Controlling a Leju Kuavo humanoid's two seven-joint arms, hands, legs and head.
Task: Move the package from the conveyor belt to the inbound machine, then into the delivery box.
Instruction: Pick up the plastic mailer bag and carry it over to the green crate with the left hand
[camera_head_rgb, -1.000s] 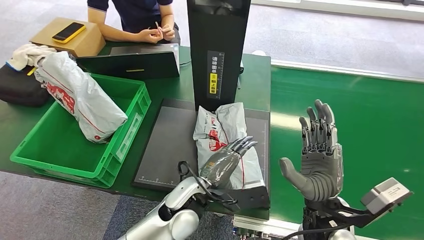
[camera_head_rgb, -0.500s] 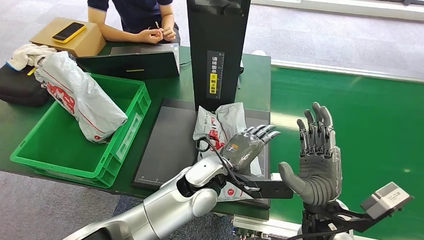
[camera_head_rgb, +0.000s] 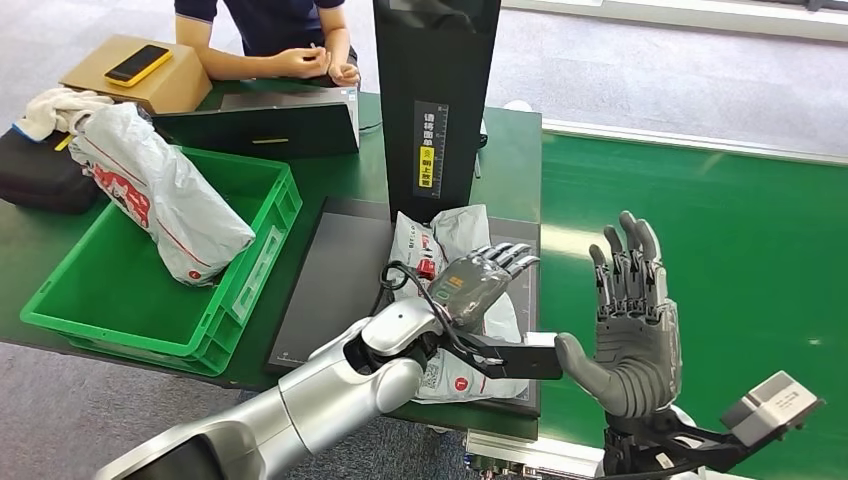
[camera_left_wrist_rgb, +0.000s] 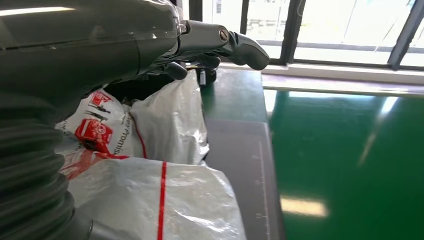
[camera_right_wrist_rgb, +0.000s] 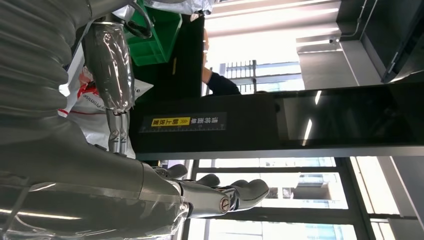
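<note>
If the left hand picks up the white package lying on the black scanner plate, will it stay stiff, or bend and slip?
The white package is a wrinkled plastic mailer bag, so it will probably sag and fold around the left hand rather than stay flat. Its film looks glossy, so it may slide between the fingers. It bulges softly, which suggests light, soft contents, though that is hidden.

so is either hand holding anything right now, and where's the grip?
Nothing held. The left hand hovers over the package with fingers extended, no grip visible. The right hand is raised, open and empty.
</note>
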